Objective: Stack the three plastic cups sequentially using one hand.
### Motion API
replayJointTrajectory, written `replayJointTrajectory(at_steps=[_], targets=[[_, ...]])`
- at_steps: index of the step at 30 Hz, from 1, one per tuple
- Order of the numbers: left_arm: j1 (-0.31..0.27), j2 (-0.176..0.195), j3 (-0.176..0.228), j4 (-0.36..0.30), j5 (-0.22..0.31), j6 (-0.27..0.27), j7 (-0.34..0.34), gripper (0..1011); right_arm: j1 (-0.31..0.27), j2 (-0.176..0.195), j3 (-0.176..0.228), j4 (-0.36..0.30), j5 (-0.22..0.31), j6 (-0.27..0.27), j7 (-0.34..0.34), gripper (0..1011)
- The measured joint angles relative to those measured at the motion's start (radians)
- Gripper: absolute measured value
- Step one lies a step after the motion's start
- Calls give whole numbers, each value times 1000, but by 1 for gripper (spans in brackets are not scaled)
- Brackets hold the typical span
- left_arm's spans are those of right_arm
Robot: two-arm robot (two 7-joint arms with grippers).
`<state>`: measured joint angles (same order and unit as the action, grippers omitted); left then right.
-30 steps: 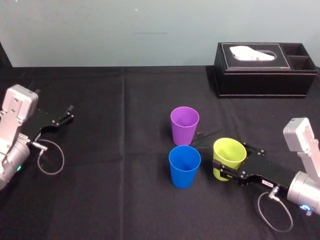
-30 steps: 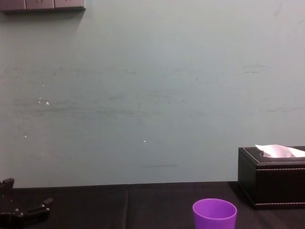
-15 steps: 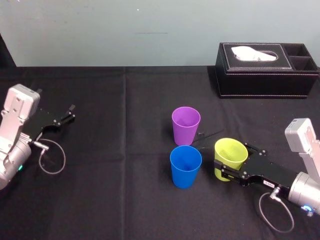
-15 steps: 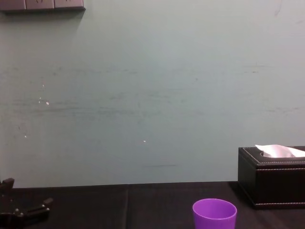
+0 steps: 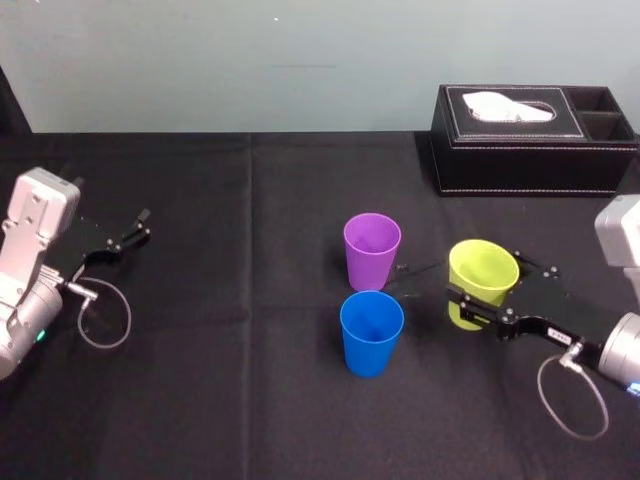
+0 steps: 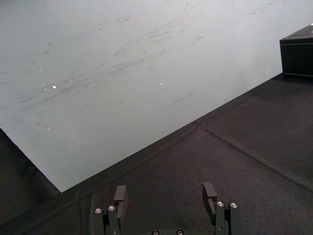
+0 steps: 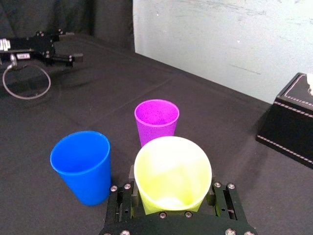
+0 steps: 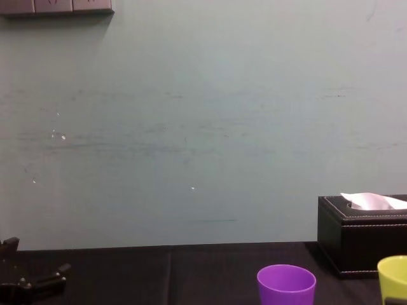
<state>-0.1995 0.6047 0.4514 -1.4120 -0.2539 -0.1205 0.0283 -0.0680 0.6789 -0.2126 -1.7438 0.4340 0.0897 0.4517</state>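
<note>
I have the right gripper pinching the yellow-green cup across its lower wall, one jaw on each side. From the head view I judge the cup to be off the cloth, mouth up and tipped a little. The purple cup stands just beyond the fingertips, toward the robot's left. The blue cup is on that same side but closer to the robot, just beside the purple one without touching it. The tissue box sits well apart, farther out from the gripper. The left gripper is parked far off on the left with its jaws spread and nothing between them.

My worry is the tilt. If I lower the held cup at this angle, its base could catch a rim and tip the light cup under it. The two standing cups are so close that a jaw might clip the neighbour. The tapered wall could also slip in the pinch, or buckle if I squeeze harder.
</note>
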Motion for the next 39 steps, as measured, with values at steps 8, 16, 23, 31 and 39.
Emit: replayJointTrajectory(at_steps=[8,16,23,31,39], targets=[[0,0,0,0,0,0,0,1011,24,14,23,-63,50,74,-2,739],[0,0,0,0,0,0,0,1011,98,3,-2,-83,58,106,-20,739],[0,0,0,0,0,0,0,1011,197,-30,-83,-51,-5,129,-37,739],[0,0,0,0,0,0,0,1011,275,-78,-142,1,-54,146,-38,739],[0,0,0,0,0,0,0,1011,340,-129,-183,67,-81,161,-31,739]])
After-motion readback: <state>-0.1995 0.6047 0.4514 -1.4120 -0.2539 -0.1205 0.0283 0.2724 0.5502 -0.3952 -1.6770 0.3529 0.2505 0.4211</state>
